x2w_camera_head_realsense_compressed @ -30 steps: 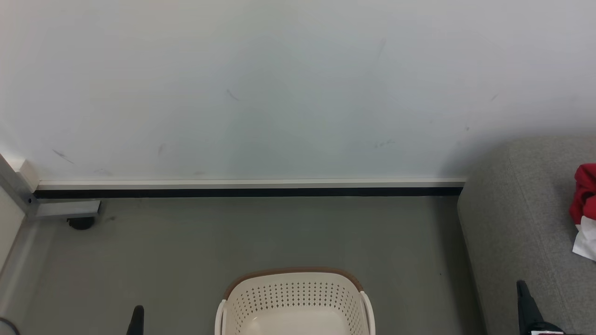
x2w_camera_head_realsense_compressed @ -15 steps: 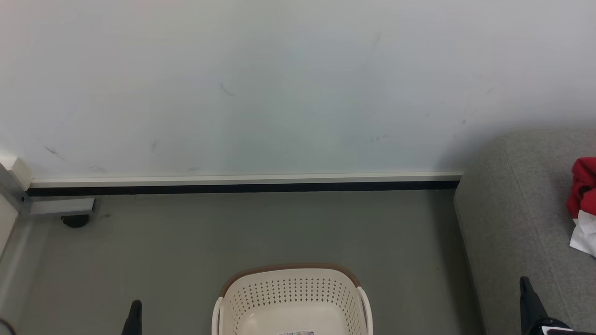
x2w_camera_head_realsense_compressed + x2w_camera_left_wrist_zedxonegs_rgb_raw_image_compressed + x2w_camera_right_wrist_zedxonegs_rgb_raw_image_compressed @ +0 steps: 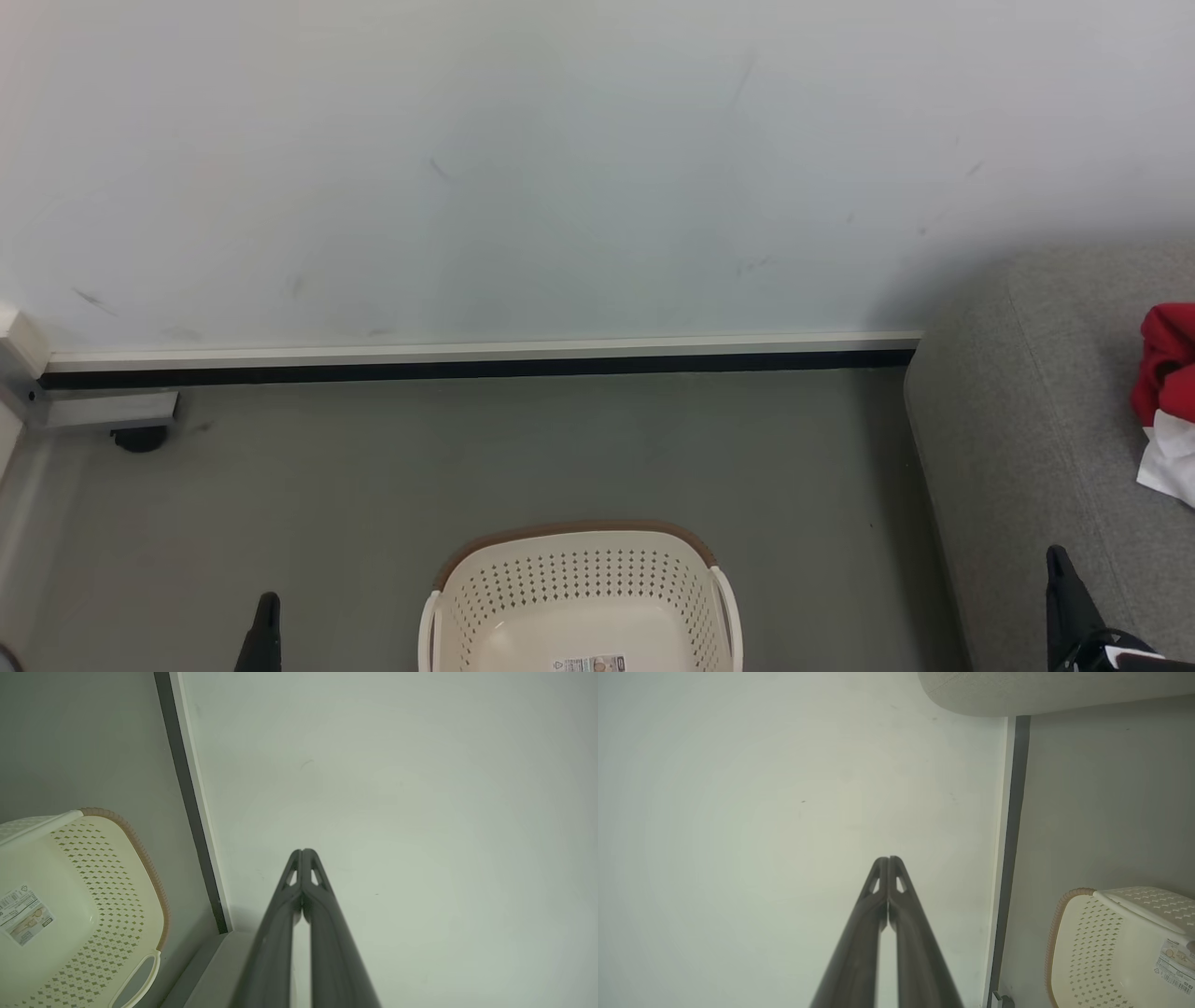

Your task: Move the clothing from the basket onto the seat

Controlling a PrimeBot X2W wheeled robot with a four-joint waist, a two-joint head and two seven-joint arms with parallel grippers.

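Clothing [image 3: 1167, 369] lies on the seat [image 3: 1027, 420] at the 3 o'clock edge of the head view, a bright red bundle with a white cloth part touching its lower side, both cut off by the frame. Basket [image 3: 579, 571] stands on the grey floor [image 3: 467, 457] at 6 o'clock, well apart from the seat. Its brown rim is turned toward the pale wall [image 3: 560, 187], and a paper sticker [image 3: 588, 665] is stuck to its bottom.

Left tool [image 3: 303, 851], at 7 o'clock in the head view, is clenched: its two dark fingers meet at the tips with nothing between them. In the left wrist view it points at the wall, with the basket at 8 o'clock. Right tool [image 3: 888, 858], at 5 o'clock in the head view in front of the seat, is likewise clenched and grasps nothing. The right wrist view has the basket at 4 o'clock and the seat's rounded edge at 1 o'clock.
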